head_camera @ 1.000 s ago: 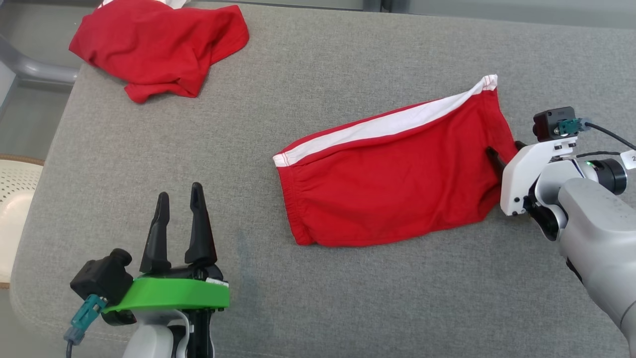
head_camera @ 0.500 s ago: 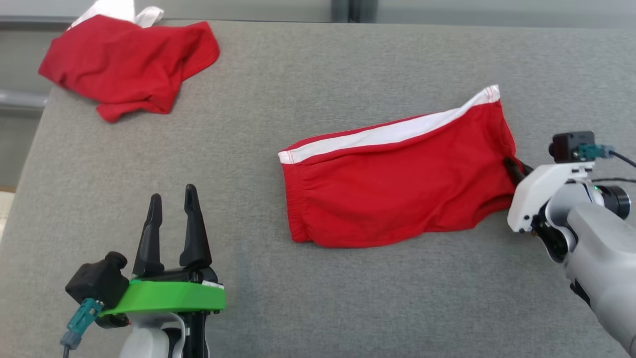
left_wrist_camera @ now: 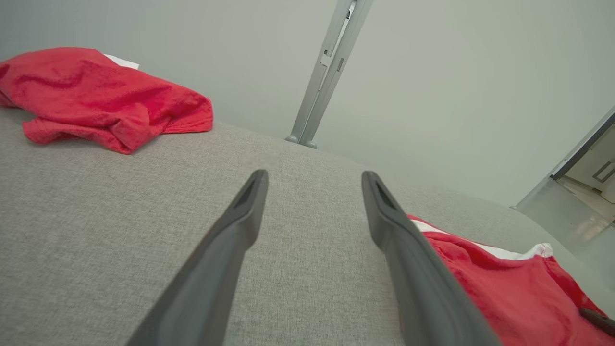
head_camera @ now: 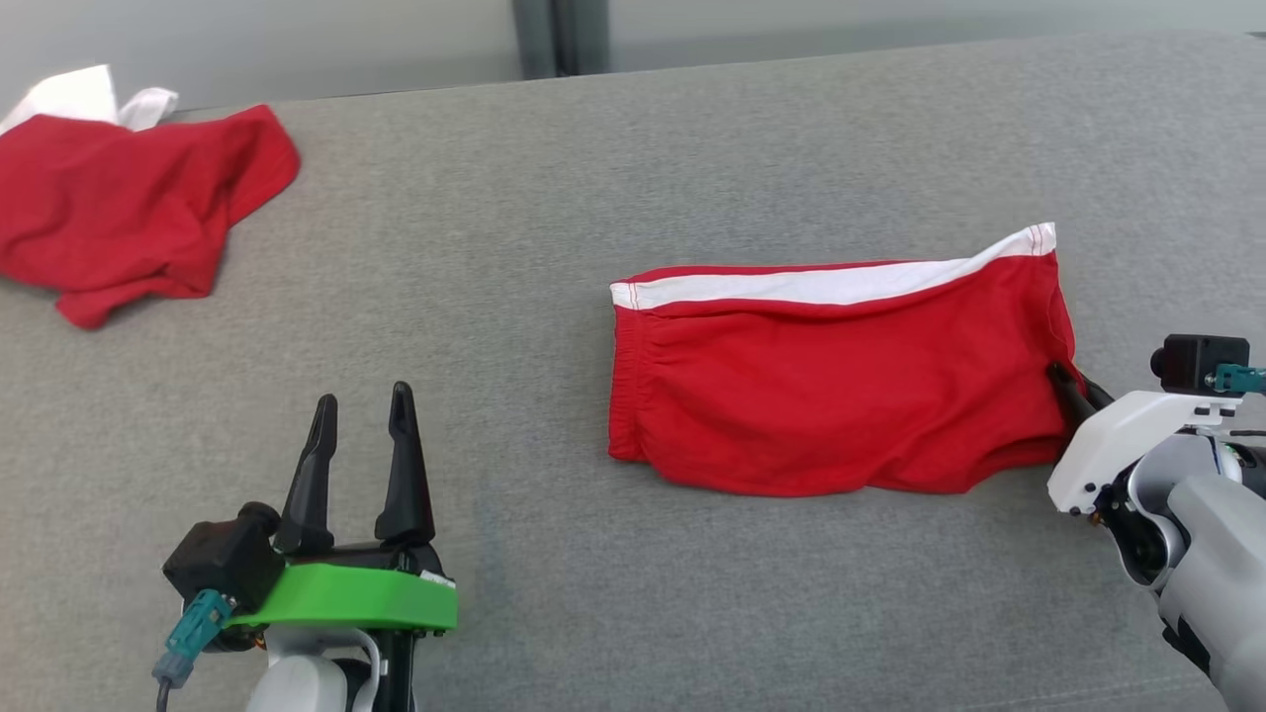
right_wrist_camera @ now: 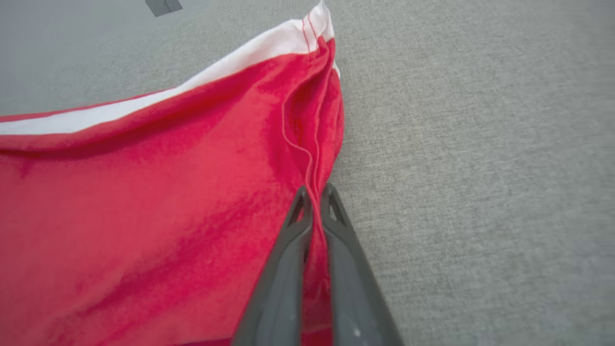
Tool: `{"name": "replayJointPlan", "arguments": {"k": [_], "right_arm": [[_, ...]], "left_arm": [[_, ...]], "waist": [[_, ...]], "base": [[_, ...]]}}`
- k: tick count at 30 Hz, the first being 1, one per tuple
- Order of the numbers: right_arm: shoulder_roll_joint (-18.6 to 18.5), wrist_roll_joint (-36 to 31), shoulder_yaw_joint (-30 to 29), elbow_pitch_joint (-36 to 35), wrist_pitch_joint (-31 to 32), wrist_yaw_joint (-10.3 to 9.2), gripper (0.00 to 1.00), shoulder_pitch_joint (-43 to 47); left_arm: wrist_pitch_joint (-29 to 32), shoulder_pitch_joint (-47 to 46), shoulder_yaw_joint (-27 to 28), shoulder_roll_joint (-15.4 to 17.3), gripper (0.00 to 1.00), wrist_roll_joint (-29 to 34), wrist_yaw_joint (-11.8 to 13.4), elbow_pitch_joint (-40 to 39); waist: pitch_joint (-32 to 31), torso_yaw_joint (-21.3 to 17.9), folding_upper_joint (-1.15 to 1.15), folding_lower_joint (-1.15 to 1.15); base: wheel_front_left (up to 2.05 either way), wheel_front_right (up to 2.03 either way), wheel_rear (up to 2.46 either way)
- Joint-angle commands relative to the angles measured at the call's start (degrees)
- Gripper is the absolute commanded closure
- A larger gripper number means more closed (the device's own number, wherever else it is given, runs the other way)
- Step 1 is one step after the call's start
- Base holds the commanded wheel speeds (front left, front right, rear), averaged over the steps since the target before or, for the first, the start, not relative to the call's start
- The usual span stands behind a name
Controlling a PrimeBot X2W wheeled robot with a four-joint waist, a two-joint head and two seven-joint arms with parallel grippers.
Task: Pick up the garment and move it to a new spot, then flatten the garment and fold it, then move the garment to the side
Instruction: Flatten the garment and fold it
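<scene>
Grey woven surface [head_camera: 554, 613] runs across the whole head view. Red garment [head_camera: 841, 396] lies folded and fairly flat on it, right of centre, gathered waistband end toward the left, mild wrinkles along the near edge. Second red cloth [head_camera: 119, 208], crumpled, a bit of white poking out behind it, sits at the far left of the surface, well apart from the garment. Right gripper [head_camera: 1060, 376] is at the garment's right edge, jaws together and clamped on a pinch of the red hem; the right wrist view has a raised ridge of fabric running up from the closed tips [right_wrist_camera: 314, 192]. Left gripper [head_camera: 363, 396] is at lower left over bare surface, jaws apart, nothing between them [left_wrist_camera: 314, 175], well apart from both cloths. White band [head_camera: 811, 287] runs along the garment's far edge. Grey metal post [left_wrist_camera: 326, 72] stands behind the surface.
</scene>
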Motion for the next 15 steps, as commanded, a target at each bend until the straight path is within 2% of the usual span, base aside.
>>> {"name": "replayJointPlan", "arguments": {"k": [1, 8, 15], "right_arm": [[0.03, 0.37, -0.25, -0.18, -0.56, -0.12, 1.00, 0.65], [-0.66, -0.29, -0.73, -1.30, -1.58, -0.11, 1.00, 0.49], [-0.42, -1.89, 0.73, -7.79, -1.00, -0.09, 1.00, 0.75]], "left_arm": [[-0.02, -0.94, 0.26, 0.65, 0.00, 0.76, -0.18, 0.60], [-0.02, -1.38, 0.79, 2.00, 0.00, 3.71, -0.04, 4.34], [-0.02, 0.11, 1.85, 1.76, 0.00, 5.96, -0.05, 6.95]], "waist": [[-0.27, -1.65, 0.00, 0.00], [-2.54, -1.34, 0.00, 0.00], [-5.77, 0.77, 0.00, 0.00]], "base": [[0.00, 0.00, 0.00], [0.00, 0.00, 0.00], [0.00, 0.00, 0.00]]}}
